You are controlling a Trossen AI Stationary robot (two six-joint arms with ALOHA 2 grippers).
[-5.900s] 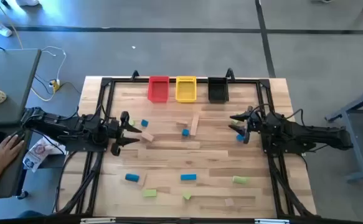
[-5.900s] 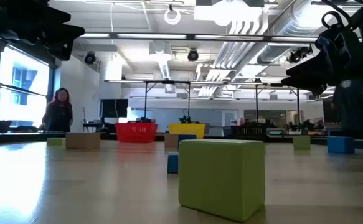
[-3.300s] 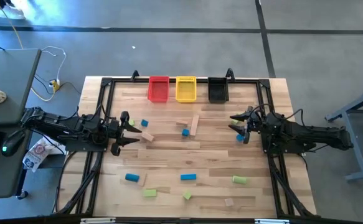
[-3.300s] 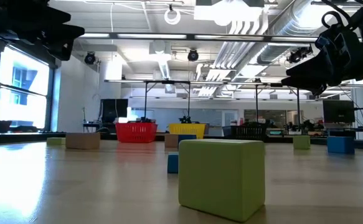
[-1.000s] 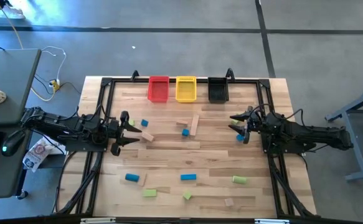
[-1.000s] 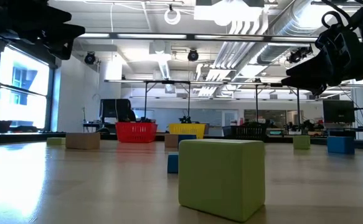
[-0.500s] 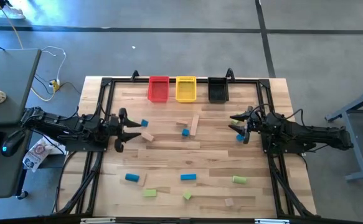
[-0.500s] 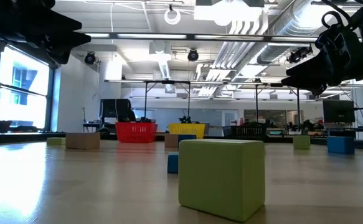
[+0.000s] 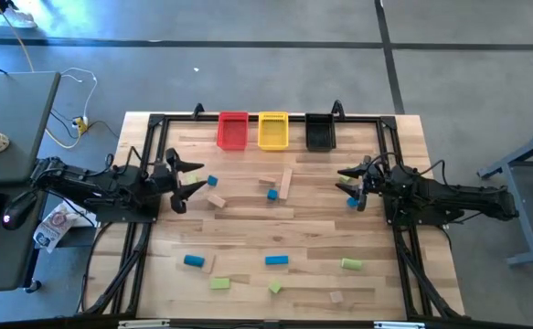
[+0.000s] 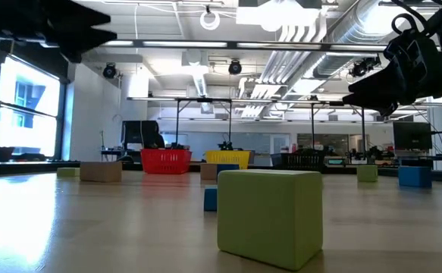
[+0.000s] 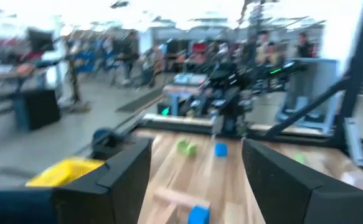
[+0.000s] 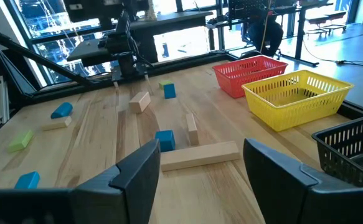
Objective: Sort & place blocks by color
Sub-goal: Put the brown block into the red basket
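Table: a pale wooden plank table (image 9: 248, 228) was seen from above, framed by black rails.
Bins: a red mesh rectangular bin (image 9: 233, 130), a yellow mesh rectangular bin (image 9: 273, 130) and a black mesh rectangular bin (image 9: 319, 132) were lined up at the far edge.
Blocks, centre: a long natural-wood bar (image 9: 286, 182) was laid with its long axis running toward the bins, slightly tilted; a small blue cube (image 9: 272, 194) was just beside it.
Blocks, left: a small blue cube (image 9: 212, 181) and a short natural-wood bar (image 9: 216, 200), lying diagonally, were found near the left hand.
Blocks, near edge: a blue bar (image 9: 193, 260), a second blue bar (image 9: 277, 260), a light green bar (image 9: 219, 283) and another light green bar (image 9: 352, 264) were laid with long axes roughly across the table.
Left hand (image 9: 186, 178): held above the table's left side, level, pointed toward the centre; fingers spread wide, nothing gripped.
Right hand (image 9: 348, 181): held above the right side, level, pointed toward the centre; fingers spread, nothing gripped.
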